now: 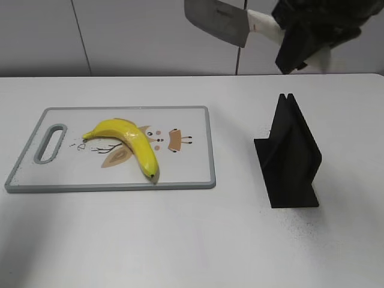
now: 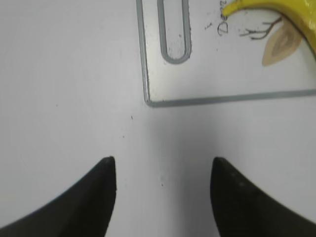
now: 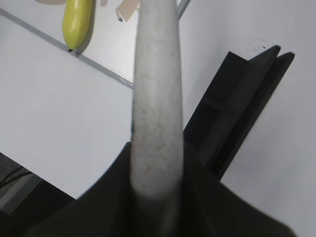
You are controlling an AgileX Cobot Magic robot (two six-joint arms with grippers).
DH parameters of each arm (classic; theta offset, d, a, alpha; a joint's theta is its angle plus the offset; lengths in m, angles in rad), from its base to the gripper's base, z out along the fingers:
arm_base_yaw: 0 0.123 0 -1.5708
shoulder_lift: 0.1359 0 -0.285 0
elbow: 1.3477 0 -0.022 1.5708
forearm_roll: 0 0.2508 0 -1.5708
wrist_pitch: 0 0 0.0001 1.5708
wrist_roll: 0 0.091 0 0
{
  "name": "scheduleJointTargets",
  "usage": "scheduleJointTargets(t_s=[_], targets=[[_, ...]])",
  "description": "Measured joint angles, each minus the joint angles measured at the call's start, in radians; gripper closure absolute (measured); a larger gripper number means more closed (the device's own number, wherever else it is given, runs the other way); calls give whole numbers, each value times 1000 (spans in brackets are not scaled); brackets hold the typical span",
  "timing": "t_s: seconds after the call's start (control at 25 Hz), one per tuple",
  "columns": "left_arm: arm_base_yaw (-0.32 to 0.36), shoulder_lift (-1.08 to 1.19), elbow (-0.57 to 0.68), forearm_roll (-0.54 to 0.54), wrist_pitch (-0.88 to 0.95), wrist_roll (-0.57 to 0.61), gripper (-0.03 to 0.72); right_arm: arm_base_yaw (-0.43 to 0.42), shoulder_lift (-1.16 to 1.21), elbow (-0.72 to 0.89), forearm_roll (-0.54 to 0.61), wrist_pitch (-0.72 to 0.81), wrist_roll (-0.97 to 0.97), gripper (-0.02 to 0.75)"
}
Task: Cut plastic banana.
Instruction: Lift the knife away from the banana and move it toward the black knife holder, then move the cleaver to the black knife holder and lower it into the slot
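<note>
The right gripper point(image 1: 300, 36) grips the knife point(image 1: 217, 20) by its handle, high above the table, so the blade can come down on the banana point(image 1: 129, 141) lying on the cutting board point(image 1: 198, 174). The left gripper point(image 2: 163, 192) moves with fingers wide apart beside the board's corner, holding nothing.

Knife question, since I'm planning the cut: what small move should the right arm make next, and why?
Probably carry the knife left and down toward the banana: the right gripper holds it high, well off the cutting board.

Both grippers are matte black, the left gripper point(image 2: 162, 197) ending in curved, tapering jaws (no markings visible).
</note>
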Motion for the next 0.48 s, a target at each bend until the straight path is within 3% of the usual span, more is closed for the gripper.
scheduleJointTargets(t_s=[0.48], targets=[[0, -564, 442, 12, 9, -2, 109, 0, -351, 444, -98, -185, 193, 575]])
